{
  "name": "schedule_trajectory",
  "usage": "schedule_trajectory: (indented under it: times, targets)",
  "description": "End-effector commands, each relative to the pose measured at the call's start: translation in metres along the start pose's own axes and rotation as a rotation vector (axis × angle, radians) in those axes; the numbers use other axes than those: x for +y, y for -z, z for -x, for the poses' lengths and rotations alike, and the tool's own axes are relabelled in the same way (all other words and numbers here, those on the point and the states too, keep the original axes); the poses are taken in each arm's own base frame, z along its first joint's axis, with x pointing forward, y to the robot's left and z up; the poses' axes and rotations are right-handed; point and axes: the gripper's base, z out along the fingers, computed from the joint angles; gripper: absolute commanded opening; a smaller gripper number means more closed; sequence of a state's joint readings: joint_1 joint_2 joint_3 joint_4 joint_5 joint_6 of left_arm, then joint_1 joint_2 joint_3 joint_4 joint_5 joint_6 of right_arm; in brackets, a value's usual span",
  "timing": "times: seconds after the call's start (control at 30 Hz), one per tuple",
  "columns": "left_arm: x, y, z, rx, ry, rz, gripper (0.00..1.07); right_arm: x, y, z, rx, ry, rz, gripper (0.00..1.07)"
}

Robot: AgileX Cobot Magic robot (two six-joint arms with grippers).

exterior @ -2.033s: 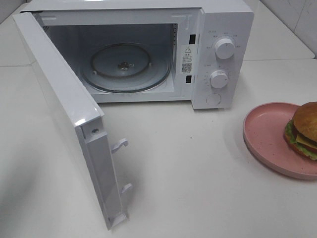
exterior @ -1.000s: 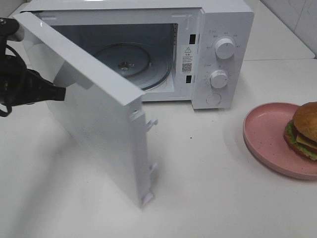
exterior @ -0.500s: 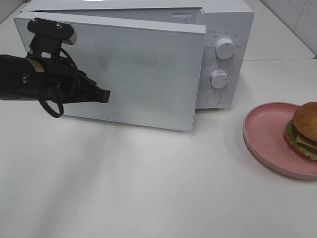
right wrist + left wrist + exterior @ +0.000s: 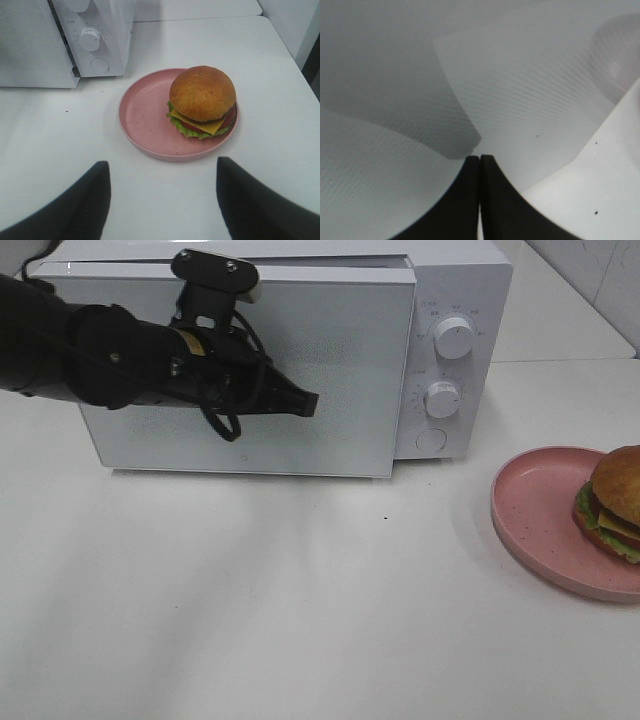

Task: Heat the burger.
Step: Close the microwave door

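The left gripper (image 4: 308, 403), fingers pressed together with nothing between them, touches the microwave (image 4: 455, 300) door (image 4: 350, 360) — which sits nearly flush. The burger (image 4: 202, 101) rests on a pink plate (image 4: 145, 117) on the bench (image 4: 300, 590), right of the microwave (well apart from the door). The right gripper (image 4: 162, 187) hovers near it — fingers spread, empty.

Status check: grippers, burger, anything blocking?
Left gripper shut, against microwave door. Right gripper open, empty. Burger on pink plate, outside. Door nearly closed, blocking.
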State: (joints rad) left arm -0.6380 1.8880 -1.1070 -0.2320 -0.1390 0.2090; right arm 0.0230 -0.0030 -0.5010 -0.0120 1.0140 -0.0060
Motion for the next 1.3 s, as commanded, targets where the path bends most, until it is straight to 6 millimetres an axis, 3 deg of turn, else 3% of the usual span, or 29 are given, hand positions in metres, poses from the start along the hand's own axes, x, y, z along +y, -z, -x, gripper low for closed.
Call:
schedule_trajectory:
  times: [0.03,0.4,0.83,0.93,1.1,1.3]
  targets:
    - [-0.011,-0.019,0.017,-0.056,-0.001,-0.019,0.0,-0.001,0.003,-0.001,-0.038,-0.002,-0.005,0.58]
    - [-0.03,-0.055,0.049,-0.152,-0.011,-0.051,0.0,-0.001,0.003,-0.001,-0.038,-0.002,-0.005,0.58]
    - [-0.033,-0.07,0.05,-0.14,-0.018,-0.06,0.0,-0.001,0.003,-0.001,-0.038,-0.002,-0.005,0.58]
    - [-0.038,-0.066,0.048,-0.077,-0.037,-0.082,0.0,-0.001,0.003,-0.001,-0.038,-0.002,-0.005,0.58]
    - [-0.045,-0.053,0.044,0.068,-0.21,-0.118,0.0,-0.001,0.003,-0.001,-0.038,-0.002,-0.005,0.58]
    - [-0.047,-0.016,0.055,0.231,-0.272,-0.144,0.0,-0.001,0.003,-0.001,-0.038,-0.002,-0.005,0.58]
